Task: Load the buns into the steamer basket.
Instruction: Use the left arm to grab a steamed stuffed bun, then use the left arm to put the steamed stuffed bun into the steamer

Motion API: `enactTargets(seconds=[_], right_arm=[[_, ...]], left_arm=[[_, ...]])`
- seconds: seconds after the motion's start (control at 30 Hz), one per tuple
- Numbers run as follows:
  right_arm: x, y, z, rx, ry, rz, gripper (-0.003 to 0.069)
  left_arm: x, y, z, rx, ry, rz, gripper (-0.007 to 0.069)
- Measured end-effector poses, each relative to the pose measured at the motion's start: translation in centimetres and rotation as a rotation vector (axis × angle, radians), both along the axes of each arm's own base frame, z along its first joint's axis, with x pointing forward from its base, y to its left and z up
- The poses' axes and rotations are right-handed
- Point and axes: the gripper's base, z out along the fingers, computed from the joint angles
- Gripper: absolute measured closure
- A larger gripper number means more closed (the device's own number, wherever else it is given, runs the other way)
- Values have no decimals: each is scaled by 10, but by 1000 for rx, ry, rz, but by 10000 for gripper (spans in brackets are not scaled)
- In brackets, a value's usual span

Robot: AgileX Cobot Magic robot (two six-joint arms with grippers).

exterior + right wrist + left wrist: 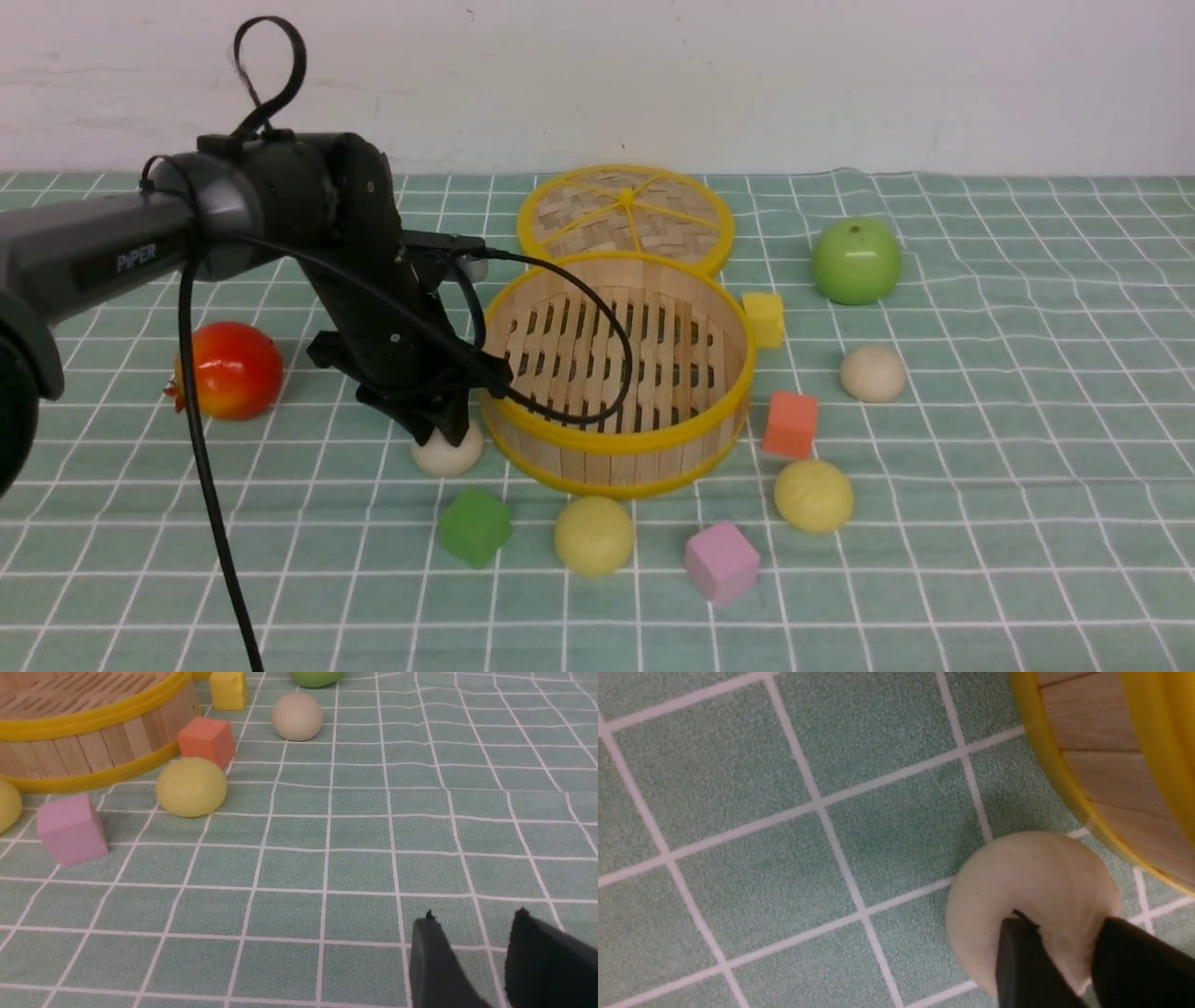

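Note:
The steamer basket [616, 439] [1101, 765] stands mid-table with nothing in it. At its near-left foot a cream bun [448, 457] [1027, 877] rests on the cloth. My left gripper [443, 431] [1064, 926] comes down onto it, and its two fingers pinch the soft top, which creases between them. Another cream bun [872, 373] [297, 716] lies to the basket's right. Two yellow buns [594, 534] [813, 495] [191, 787] lie in front of it. My right gripper [472, 919] hangs open over bare cloth and does not show in the front view.
The woven lid [625, 210] leans behind the basket. A green apple [855, 261] sits at the back right and a red fruit [233, 369] at the left. Yellow [764, 317], orange [790, 423], pink [720, 560] and green [474, 525] cubes ring the basket.

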Motion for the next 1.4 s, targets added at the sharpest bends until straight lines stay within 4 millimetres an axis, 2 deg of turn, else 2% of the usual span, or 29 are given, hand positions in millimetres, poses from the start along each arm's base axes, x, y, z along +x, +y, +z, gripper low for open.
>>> enactTargets(seconds=[0.07,0.13,0.2,0.37,0.5,0.53,0.57,0.6,0.63,0.67,0.73,0.8,0.83,0.97,1.0,1.07,1.1,1.13,1.2,1.3,1.4], right_arm=[[0,0,0,0,0,0,419],[0,0,0,0,0,0,419],[0,0,0,0,0,0,419],[0,0,0,0,0,0,419],[0,0,0,0,0,0,419],[0,0,0,0,0,0,419],[0,0,0,0,0,0,419],[0,0,0,0,0,0,419],[0,0,0,0,0,0,419],[0,0,0,0,0,0,419],[0,0,0,0,0,0,419],[0,0,0,0,0,0,419],[0,0,0,0,0,0,419],[0,0,0,0,0,0,419],[0,0,0,0,0,0,419],[0,0,0,0,0,0,419],[0,0,0,0,0,0,419],[0,0,0,0,0,0,419],[0,0,0,0,0,0,419],[0,0,0,0,0,0,419],[0,0,0,0,0,0,419]], left_arm=[[1,0,0,3,-9,-1,541],[2,1,0,13,-23,-4,614],[3,2,0,30,-35,-10,636],[1,4,5,50,-32,-20,636],[-13,6,46,14,-72,-17,636],[-14,6,49,9,-77,-17,636],[-20,4,69,-25,-124,-27,636],[-25,0,85,-51,-173,-58,636],[-26,-1,87,-56,-180,-59,636],[-30,-10,100,-85,-237,-100,636],[-32,-24,107,-115,-307,-149,636],[-30,-32,105,-128,-340,-163,636],[-25,-39,97,-135,-358,-165,636],[-3,-44,62,-126,-378,-139,634],[-2,-44,60,-125,-382,-136,633],[7,-46,37,-114,-358,-110,615],[7,-46,36,-114,-355,-108,615],[9,-46,27,-103,-338,-98,586],[11,-46,25,-100,-330,-87,557],[13,-46,27,-97,-336,-81,442],[12,-46,38,-91,-330,-88,290]])
